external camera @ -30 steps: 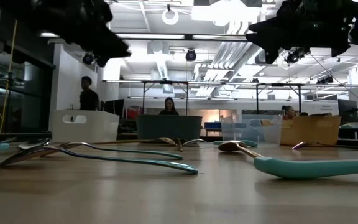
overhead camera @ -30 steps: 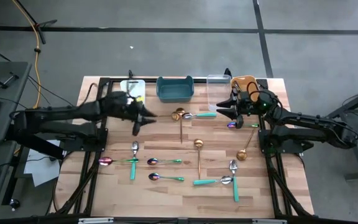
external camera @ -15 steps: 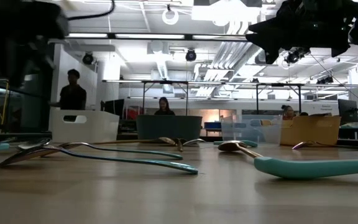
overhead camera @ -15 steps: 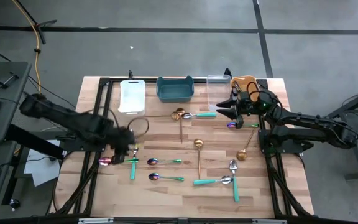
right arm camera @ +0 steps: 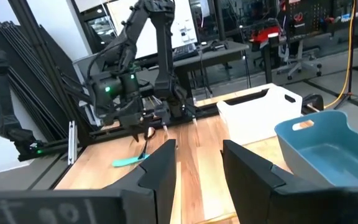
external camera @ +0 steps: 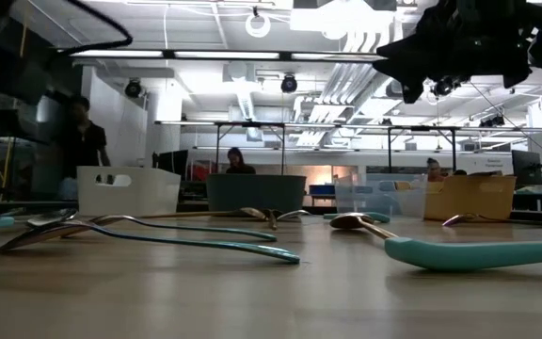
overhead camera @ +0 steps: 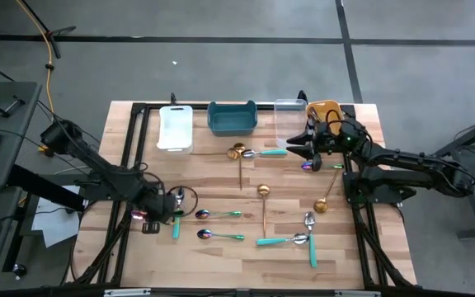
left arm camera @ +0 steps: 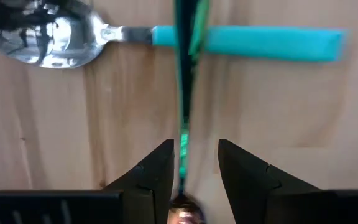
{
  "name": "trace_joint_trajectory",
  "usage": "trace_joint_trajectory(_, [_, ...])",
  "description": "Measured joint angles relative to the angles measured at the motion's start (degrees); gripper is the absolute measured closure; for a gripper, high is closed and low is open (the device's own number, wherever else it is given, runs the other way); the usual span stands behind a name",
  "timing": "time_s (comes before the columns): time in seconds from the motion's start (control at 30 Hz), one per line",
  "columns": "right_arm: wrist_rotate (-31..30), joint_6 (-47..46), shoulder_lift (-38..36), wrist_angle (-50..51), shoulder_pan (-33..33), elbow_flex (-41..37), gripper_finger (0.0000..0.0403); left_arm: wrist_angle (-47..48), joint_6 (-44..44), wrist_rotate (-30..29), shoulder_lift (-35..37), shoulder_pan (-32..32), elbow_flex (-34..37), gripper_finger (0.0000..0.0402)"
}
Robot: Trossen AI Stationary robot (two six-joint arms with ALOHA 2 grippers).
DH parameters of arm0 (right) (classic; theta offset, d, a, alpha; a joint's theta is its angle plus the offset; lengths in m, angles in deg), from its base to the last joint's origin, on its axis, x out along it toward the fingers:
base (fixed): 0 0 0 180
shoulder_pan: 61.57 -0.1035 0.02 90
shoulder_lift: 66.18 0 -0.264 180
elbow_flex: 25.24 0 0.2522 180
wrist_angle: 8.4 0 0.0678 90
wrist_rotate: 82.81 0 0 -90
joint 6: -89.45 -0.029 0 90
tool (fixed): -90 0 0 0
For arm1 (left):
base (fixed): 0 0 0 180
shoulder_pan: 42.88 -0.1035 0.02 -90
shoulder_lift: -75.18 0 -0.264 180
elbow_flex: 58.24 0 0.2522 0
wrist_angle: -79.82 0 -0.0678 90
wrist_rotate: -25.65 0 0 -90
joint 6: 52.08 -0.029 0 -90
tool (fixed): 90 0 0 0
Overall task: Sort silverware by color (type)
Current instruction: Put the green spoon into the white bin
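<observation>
Silverware lies scattered on the wooden table (overhead camera: 221, 177): gold spoons (overhead camera: 263, 191), silver spoons with teal handles (overhead camera: 299, 239) and iridescent spoons with green handles (overhead camera: 204, 214). My left gripper (left arm camera: 196, 146) points straight down at the table's near left (overhead camera: 157, 213). It is open, with one finger on each side of an iridescent spoon's thin green handle (left arm camera: 184, 112); that spoon's bowl (overhead camera: 141, 214) shows beside it. A silver teal-handled spoon (left arm camera: 42, 40) lies crosswise under the handle. My right gripper (right arm camera: 197, 149) hovers level and open near the clear bin (overhead camera: 289, 115).
Four bins line the far edge: white (overhead camera: 175, 128), teal (overhead camera: 232, 117), clear, and orange (overhead camera: 324, 111). An iridescent spoon (overhead camera: 308, 165) lies below my right gripper. People stand in the room behind the table (external camera: 83, 151). Bare wood lies in the middle (overhead camera: 213, 177).
My left gripper has swung from beside the white bin toward the table's near left, come down and tipped from slanting to pointing straight down over the iridescent spoon at the left. The silverware lies where it was.
</observation>
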Motion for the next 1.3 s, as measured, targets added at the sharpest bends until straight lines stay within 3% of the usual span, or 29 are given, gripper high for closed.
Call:
trace_joint_trajectory(0.3, [0.0,0.1,0.0,4.0,0.0,0.0,0.0277,-0.8,2.4,-3.6,-9.9,0.7,0.0,0.0284])
trace_joint_trajectory(0.6, [0.0,0.3,0.0,5.1,0.0,0.0,0.0277,-1.7,0.8,-2.6,-10.7,0.0,-0.1,0.0286])
trace_joint_trajectory(0.77, [0.0,0.0,0.0,5.1,0.0,0.0,0.0277,-2.0,0.9,-1.7,-10.8,-0.7,-0.1,0.0329])
trace_joint_trajectory(0.9, [0.0,0.1,0.0,5.1,0.0,0.0,0.0277,-1.9,0.7,-0.4,-10.1,-1.5,-0.1,0.0388])
trace_joint_trajectory(1.3, [0.0,-0.1,0.0,5.2,0.0,0.0,0.0277,10.5,-3.5,0.0,1.2,-5.3,-9.3,0.0395])
